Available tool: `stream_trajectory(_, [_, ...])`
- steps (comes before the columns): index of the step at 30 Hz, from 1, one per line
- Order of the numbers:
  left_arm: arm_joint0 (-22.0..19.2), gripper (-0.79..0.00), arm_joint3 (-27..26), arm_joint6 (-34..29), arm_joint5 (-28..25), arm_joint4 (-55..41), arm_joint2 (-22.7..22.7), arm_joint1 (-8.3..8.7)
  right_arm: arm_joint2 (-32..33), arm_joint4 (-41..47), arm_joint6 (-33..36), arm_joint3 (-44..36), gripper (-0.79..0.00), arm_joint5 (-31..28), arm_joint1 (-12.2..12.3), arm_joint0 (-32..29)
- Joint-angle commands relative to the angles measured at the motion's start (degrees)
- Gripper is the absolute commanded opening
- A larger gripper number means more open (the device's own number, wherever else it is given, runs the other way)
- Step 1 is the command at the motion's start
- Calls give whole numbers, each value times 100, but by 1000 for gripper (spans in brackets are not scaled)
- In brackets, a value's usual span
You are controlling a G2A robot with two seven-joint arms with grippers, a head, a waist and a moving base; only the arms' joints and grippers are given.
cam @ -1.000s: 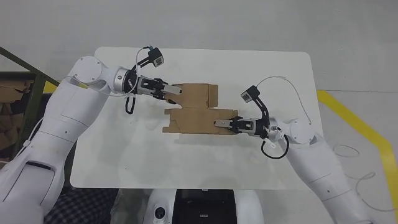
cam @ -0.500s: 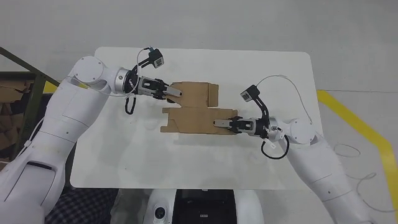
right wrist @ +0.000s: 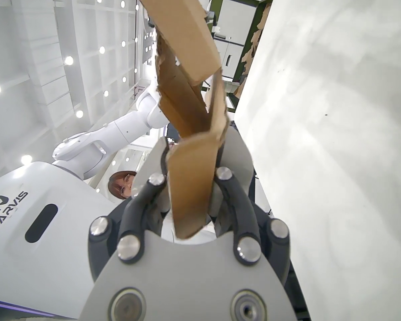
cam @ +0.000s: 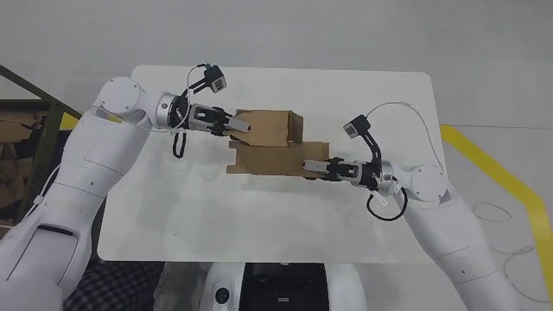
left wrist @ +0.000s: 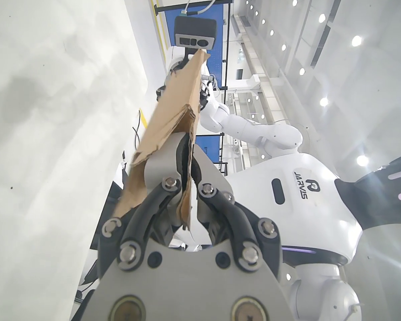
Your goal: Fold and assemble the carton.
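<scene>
Above the counter (cam: 363, 95), left hand (cam: 243, 125) is pinching the carton and right hand (cam: 310, 168) is letting it go (cam: 275, 154); uneven pulling may be risking a tear.

Bright overhead lights, ceiling glare, soft shadows

White table (cam: 276, 225) on grey floor (cam: 276, 17); yellow stripe (cam: 486, 164) right, green rail (cam: 34, 89) left; round ceiling lights (left wrist: 323, 101).

Robot test hall, industrial in look.
White table (cam: 285, 225) on a grey floor (cam: 276, 9) with yellow marking tape (cam: 488, 162); high white ceiling (left wrist: 371, 8) with rows of spotlights (left wrist: 323, 101).
</scene>
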Motion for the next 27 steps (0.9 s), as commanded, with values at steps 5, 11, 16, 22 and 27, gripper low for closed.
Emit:
stream_trajectory(5, [69, -785, -151, -106, -39, 56, -80, 15, 464, -226, -53, -175, 0, 47, 106, -93])
stream_trajectory(11, [143, -785, -284, -158, -45, 137, 32, -22, 667, -62, 56, -564, 0, 48, 151, -118])
stream_trajectory(16, [134, -785, -334, -158, -94, 138, 116, -53, 523, 132, 174, -687, 0, -2, 126, 33])
stream_trajectory(22, [116, -785, -434, -158, -146, 115, 250, -64, 139, 149, 185, -591, 0, -38, 52, 289])
stream_trajectory(27, [82, -785, -430, -158, -197, 58, 358, -64, -139, 249, 174, -436, 0, -90, -14, 469])
